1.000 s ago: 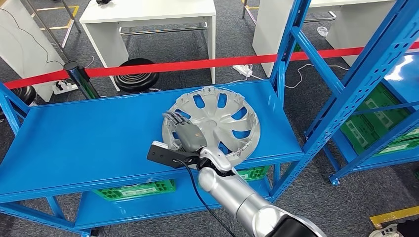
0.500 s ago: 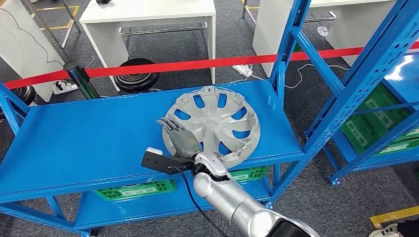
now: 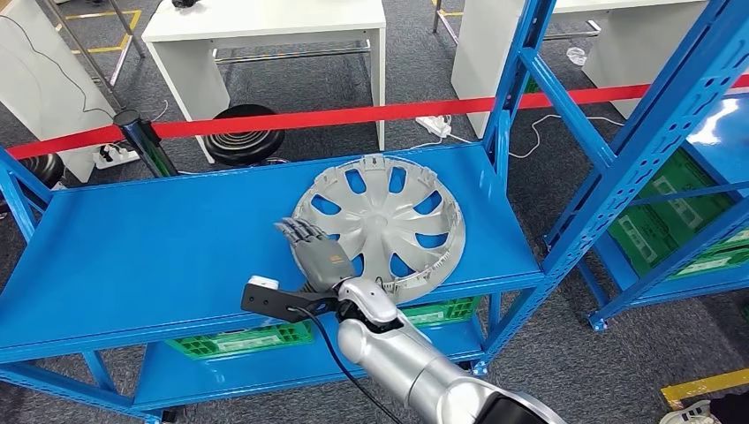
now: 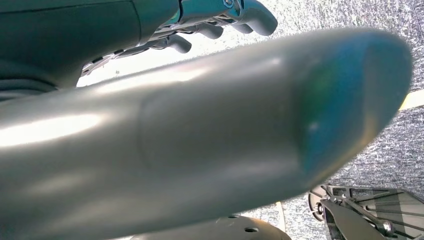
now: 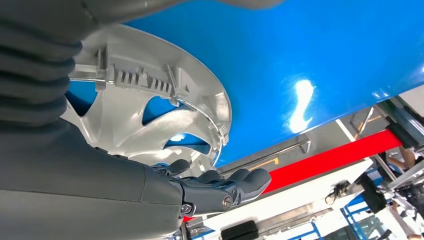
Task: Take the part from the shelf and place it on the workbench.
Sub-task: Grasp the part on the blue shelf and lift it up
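The round silver wheel cover (image 3: 380, 223) lies flat, hollow side up, its near-left edge hidden by the empty, spread right hand (image 3: 316, 252)

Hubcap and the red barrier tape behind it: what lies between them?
In the head view, bare blue shelf, then grey floor with a white power strip, between hubcap and tape.

I count one silver wheel cover (image 3: 387, 223) on my blue shelf (image 3: 159, 256), two white tables (image 3: 265, 26) beyond one red barrier tape (image 3: 353, 115), and two black stools (image 3: 243, 134).
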Tool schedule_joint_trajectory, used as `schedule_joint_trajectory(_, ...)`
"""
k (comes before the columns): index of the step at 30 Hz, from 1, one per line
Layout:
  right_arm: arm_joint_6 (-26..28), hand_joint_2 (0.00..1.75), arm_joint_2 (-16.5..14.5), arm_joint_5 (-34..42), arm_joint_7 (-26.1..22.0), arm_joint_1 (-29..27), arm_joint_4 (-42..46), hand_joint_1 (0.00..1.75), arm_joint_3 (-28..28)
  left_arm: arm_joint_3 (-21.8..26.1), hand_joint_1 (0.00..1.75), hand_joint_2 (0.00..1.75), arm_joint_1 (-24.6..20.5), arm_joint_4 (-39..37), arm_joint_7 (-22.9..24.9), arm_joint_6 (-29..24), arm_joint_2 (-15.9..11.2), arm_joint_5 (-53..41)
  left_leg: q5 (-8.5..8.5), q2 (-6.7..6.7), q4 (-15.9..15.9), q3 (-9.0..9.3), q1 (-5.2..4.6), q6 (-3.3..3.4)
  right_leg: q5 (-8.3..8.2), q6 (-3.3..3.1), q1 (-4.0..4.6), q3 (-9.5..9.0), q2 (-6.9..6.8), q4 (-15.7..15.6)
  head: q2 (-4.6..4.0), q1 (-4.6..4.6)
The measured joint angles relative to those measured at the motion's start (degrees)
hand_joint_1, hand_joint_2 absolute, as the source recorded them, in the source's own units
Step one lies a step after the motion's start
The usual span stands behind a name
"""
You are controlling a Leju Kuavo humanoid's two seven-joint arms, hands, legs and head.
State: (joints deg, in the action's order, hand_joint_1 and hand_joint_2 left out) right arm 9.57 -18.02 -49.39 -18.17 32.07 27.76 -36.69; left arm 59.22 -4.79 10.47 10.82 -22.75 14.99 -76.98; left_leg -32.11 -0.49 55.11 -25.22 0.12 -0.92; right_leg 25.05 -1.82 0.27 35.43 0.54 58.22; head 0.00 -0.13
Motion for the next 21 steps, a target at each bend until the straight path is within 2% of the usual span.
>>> schedule_joint_trajectory(4, 0.44, 1.75, -0.04, 0.05, 0.08, -0.06, 0.0, 0.0, -0.15, 0.02, 0.0, 0.0, 0.01, 0.0, -0.26, -0.26, 0.0, 0.37, 0.0, 0.0, 0.0, 0.0, 0.0, 0.0, 0.0, 0.0, 0.0, 0.0, 0.0, 0.0, 0.0, 0.01)
schedule_joint_trajectory(13, 6.73, 1.75, 0.01, -2.37, 2.8, -1.81, 0.38, 0.0, -0.16, 0.16, 0.0, 0.0, 0.03, 0.0, -0.27, -1.8, -0.49, 1.11, 0.0, 0.0, 0.0, 0.01, 0.0, 0.0, 0.0, 0.0, 0.01, 0.0, 0.01, 0.0, 0.0, 0.01)
schedule_joint_trajectory(21, 7.79, 1.75, 0.09, -2.77, 3.44, -3.19, 1.91, 0.0, -0.16, 0.26, 0.0, 0.0, 0.06, 0.0, 0.07, -2.14, -0.97, 1.79, 0.0, 0.01, 0.0, 0.01, 0.0, 0.0, 0.0, 0.0, 0.0, 0.0, 0.01, 0.0, 0.0, 0.0)
